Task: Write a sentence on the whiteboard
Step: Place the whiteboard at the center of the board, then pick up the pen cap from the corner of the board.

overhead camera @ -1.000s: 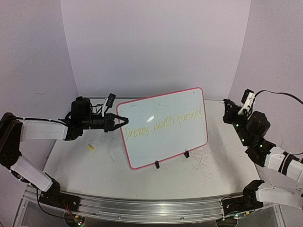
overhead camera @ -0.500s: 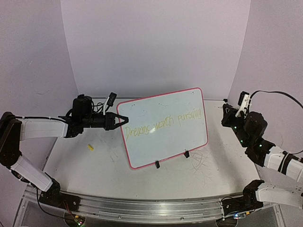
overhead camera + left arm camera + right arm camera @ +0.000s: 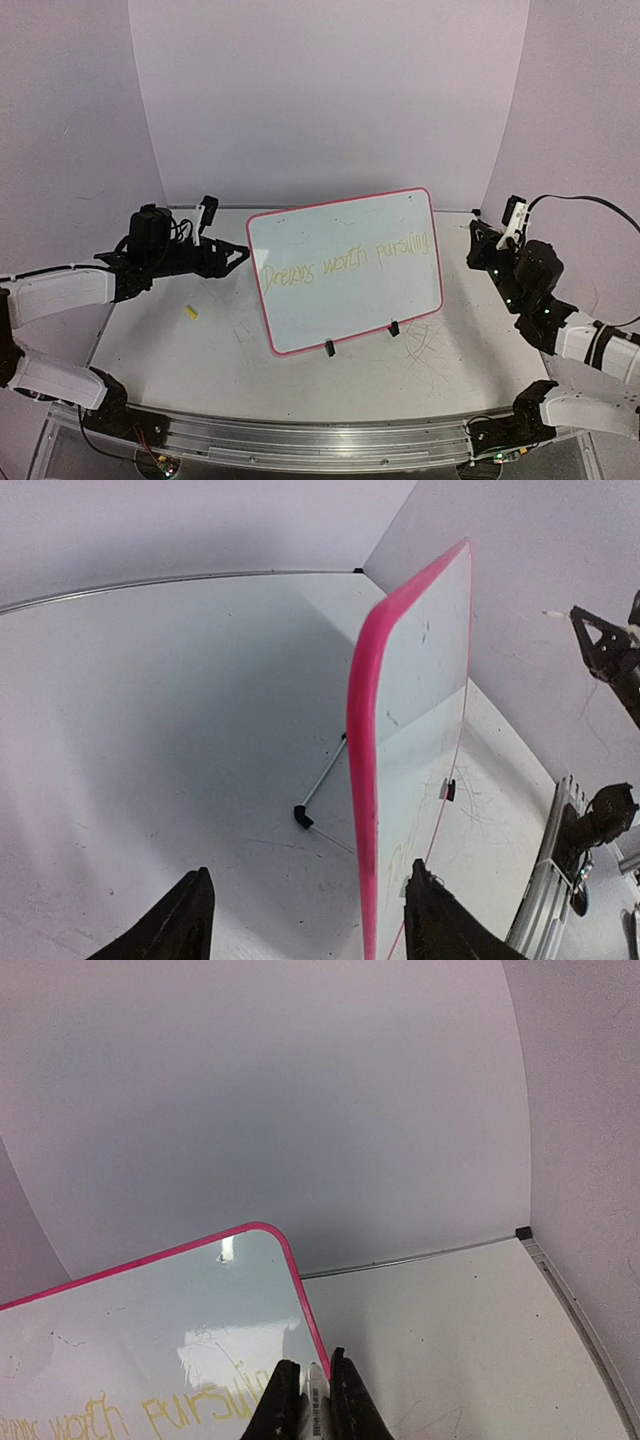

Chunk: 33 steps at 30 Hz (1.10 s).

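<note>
The whiteboard (image 3: 345,270) stands tilted on black feet at mid-table, pink-rimmed, with the yellow sentence (image 3: 345,262) in one line across it. My left gripper (image 3: 236,255) is open just off the board's left edge. In the left wrist view that pink edge (image 3: 362,770) runs into the gap between the fingers (image 3: 185,920) without touching them. My right gripper (image 3: 480,243) hovers off the board's right edge. It is shut on a white marker (image 3: 317,1400), whose tip sits by the board's rim (image 3: 300,1290) near the sentence's last word (image 3: 190,1410).
A small yellow piece (image 3: 190,312) lies on the table left of the board. Grey scribbles (image 3: 430,345) mark the tabletop at the front right. The board's rear prop leg (image 3: 318,790) reaches out behind it. A metal rail (image 3: 300,440) runs along the near edge.
The left gripper opened, let go of the board's left edge and drew back to the left. The right gripper kept hold of the marker and barely shifted.
</note>
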Each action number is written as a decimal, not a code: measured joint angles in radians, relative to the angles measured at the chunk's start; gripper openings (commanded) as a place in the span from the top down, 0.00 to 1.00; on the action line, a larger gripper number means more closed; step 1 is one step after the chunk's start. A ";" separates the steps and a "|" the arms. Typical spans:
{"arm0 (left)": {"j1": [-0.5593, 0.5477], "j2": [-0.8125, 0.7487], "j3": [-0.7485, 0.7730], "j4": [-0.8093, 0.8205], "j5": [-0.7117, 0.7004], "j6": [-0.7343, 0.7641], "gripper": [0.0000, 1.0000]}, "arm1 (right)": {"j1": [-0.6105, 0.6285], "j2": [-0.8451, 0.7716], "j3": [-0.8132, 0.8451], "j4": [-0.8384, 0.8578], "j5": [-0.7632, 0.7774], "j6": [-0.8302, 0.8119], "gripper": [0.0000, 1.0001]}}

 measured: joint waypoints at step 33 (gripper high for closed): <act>0.092 0.287 0.140 -0.705 -0.657 -0.608 0.45 | 0.000 -0.029 -0.017 -0.001 -0.093 -0.034 1.00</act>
